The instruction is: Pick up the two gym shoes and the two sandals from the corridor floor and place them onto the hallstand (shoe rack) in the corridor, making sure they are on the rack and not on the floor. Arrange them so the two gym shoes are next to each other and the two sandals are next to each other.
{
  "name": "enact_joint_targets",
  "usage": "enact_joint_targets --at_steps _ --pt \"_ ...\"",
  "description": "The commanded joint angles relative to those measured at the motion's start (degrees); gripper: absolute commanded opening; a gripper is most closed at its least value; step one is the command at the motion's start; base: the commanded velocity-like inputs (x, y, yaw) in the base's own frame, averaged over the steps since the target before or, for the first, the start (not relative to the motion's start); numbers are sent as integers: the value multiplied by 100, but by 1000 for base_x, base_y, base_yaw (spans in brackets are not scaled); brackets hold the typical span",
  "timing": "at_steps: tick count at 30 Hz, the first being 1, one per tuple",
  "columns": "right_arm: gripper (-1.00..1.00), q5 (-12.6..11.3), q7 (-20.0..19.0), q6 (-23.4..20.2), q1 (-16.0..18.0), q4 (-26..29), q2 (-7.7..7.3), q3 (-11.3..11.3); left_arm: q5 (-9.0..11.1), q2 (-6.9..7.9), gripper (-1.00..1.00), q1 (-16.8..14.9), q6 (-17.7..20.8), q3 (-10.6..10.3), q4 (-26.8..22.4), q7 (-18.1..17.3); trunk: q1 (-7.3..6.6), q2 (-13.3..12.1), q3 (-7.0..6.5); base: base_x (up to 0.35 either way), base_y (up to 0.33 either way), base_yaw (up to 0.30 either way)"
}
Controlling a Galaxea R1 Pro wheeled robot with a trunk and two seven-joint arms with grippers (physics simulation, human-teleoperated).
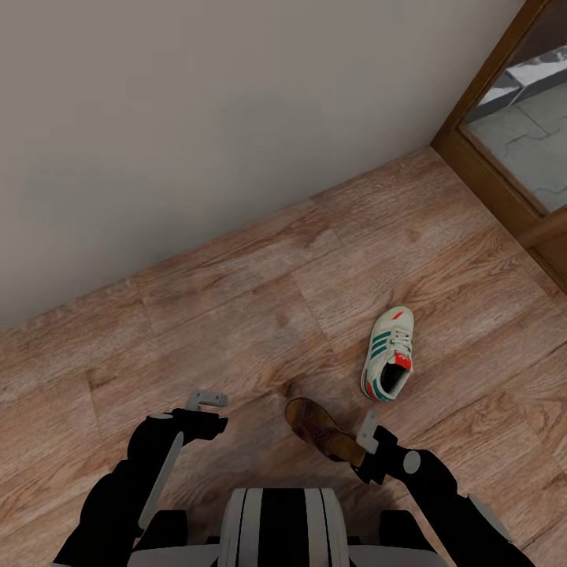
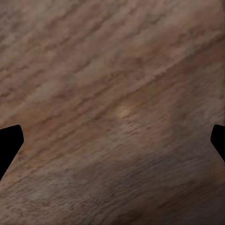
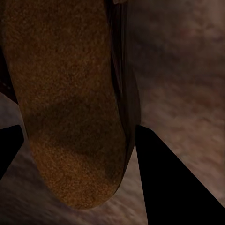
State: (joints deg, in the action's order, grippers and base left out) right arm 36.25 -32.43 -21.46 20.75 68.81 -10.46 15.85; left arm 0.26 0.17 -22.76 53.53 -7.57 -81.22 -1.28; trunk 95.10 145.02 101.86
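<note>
A grey wall meets the wood floor, with a brown-framed glass door at the far right. One gym shoe lies on the floor ahead of the right arm. A sandal lies nearer, just in front of the robot; the right gripper is down at its heel, fingers closed on either side of the tan footbed. The left gripper hangs over bare floor, fingers spread.
</note>
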Motion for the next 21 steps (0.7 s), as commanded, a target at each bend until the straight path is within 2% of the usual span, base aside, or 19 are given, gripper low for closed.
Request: enact_joint_targets --at_steps 1,7,12,15,16,17,18,20,21 --pt "-100 -11 -4 -18 -1 1 0 -1 0 0 100 0 0 -3 1 -1 -2 -1 -22 0 0 0" --pt "-100 -34 -8 -54 -2 1 1 18 0 1 100 0 0 -1 26 -3 -18 -9 -155 0 0 0" --pt "-100 -158 -14 -83 -8 1 6 22 -3 6 100 11 0 1 47 -4 -31 -16 -266 0 0 0" --pt "-100 -565 -17 -91 -11 1 8 19 -7 8 100 65 0 6 52 -1 -38 -20 -332 0 0 0" --pt "-100 -839 -17 -93 -10 1 9 17 -7 9 100 87 0 7 52 0 -41 -21 -354 0 0 0" --pt "-100 -990 -16 -93 -12 1 9 17 -7 9 100 96 0 8 53 -1 -44 -23 -377 0 0 0" --pt "-100 -1312 -15 -94 -14 1 9 16 -8 9 100 116 0 6 55 1 -46 -24 -399 0 0 0" --pt "-100 -1636 -16 -94 -16 1 9 16 -8 9 100 137 0 7 58 1 -51 -27 -443 0 0 0" --pt "-100 -1959 -14 -95 -20 1 9 15 -8 9 100 164 0 7 58 1 -54 -28 -465 0 0 0"
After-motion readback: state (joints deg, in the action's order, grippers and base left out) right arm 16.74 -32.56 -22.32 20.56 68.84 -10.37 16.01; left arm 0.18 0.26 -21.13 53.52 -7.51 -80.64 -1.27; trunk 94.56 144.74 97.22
